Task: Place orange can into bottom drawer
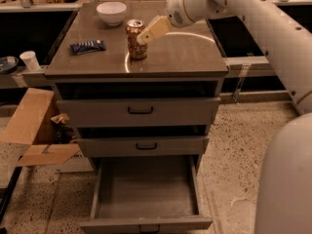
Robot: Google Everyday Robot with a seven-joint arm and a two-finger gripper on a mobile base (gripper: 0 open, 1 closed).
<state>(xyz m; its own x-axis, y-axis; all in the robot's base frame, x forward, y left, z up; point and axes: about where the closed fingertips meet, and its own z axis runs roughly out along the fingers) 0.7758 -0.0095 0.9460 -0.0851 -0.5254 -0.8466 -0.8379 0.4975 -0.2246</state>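
The orange can (133,47) stands upright on the grey cabinet top (187,52), left of centre. My gripper (145,35) reaches in from the upper right on the white arm (234,6). Its beige tip overlaps the can's upper right side, below the rim. The bottom drawer (146,189) is pulled fully out at the foot of the cabinet, and its grey interior holds nothing. The two upper drawers (140,111) are only slightly out.
A white bowl (111,12) sits at the back of the cabinet top, and a blue packet (87,46) lies left of the can. A cardboard box (34,126) stands on the floor at the left, and a white cup (30,60) is on a side ledge. My white body (287,179) fills the lower right.
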